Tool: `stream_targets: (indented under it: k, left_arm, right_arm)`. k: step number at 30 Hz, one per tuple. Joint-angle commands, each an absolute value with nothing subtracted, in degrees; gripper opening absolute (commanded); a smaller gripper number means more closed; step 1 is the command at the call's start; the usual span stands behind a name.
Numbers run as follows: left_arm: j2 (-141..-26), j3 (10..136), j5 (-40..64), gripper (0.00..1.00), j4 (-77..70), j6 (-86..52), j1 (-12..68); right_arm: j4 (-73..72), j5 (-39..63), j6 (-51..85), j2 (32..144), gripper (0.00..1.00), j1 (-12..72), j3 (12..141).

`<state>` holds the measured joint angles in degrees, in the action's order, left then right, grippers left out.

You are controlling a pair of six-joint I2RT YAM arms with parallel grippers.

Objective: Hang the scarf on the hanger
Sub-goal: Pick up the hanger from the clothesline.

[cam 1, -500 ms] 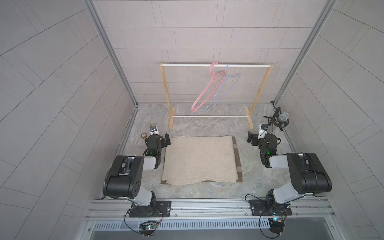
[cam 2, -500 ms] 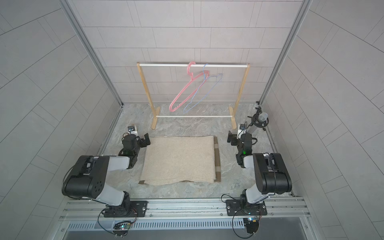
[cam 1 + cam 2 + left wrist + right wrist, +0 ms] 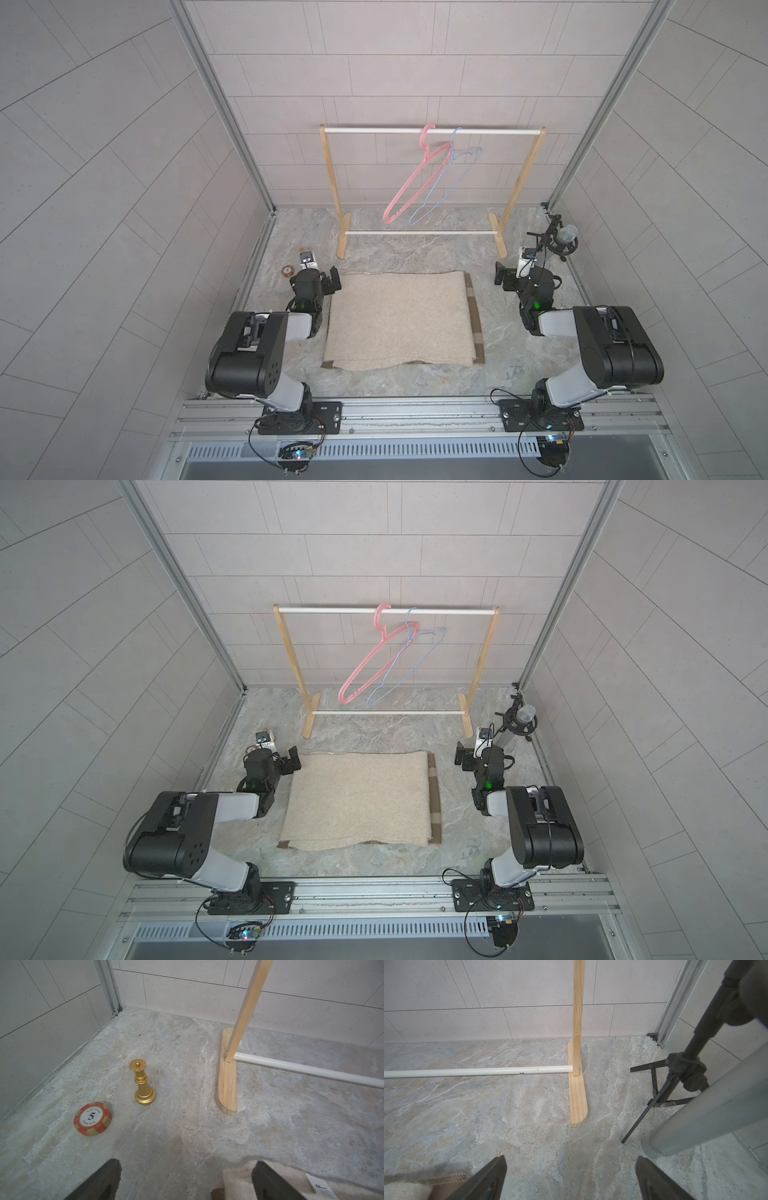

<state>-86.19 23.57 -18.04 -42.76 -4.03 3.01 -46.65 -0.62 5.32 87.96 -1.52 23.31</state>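
Left end effector (image 3: pixel 333 279) and right end effector (image 3: pixel 502 277) gape.

Your two top views hang high above the front edge and look steeply down toward the tiled back wall (image 3: pixel 395 62). They sit far enough out to hold both arms, the folded cream woollen scarf (image 3: pixel 399 320) and the wooden clothes rack with white rods (image 3: pixel 374 131). They share almost the whole scene, shifted slightly sideways.

Your left wrist camera sits low and close over the marbled grey table (image 3: pixel 291 1126). It looks past the spread left pincer (image 3: pixel 187 1164) at the rack's near foot and a gold chess piece (image 3: pixel 143 1084).

Your right wrist camera, equally low, looks past the right pincer (image 3: pixel 571 1158) at the rack's other foot and a black tripod (image 3: pixel 675 1076). Both wrist views catch the rack's lower rod.
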Motion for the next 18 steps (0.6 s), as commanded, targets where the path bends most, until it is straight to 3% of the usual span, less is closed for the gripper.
stream_targets:
  k: [1,4,7,13,18]
  left_arm:
    - [-79.44,22.12,-20.33,1.0,-42.34,-3.87,3.62]
    - [-72.06,21.93,-26.0,1.0,-36.02,-2.72,7.0]
    - [-64.62,26.85,-23.07,1.0,-26.5,-7.26,7.82]
    - [-59.4,48.46,-4.8,1.0,1.04,-9.79,7.89]
    - [-63.82,64.66,14.22,1.0,15.67,-10.27,8.85]
  right_arm:
    - [-47.07,-0.5,5.13,86.69,1.0,-1.67,22.35]
    - [-45.88,1.97,3.02,81.49,1.0,-1.25,21.2]
    - [-28.67,1.44,6.97,71.17,1.0,-0.56,24.37]
    - [-6.03,9.5,21.77,48.78,1.0,-0.03,28.73]
    - [3.13,22.28,32.96,40.85,1.0,0.76,32.25]
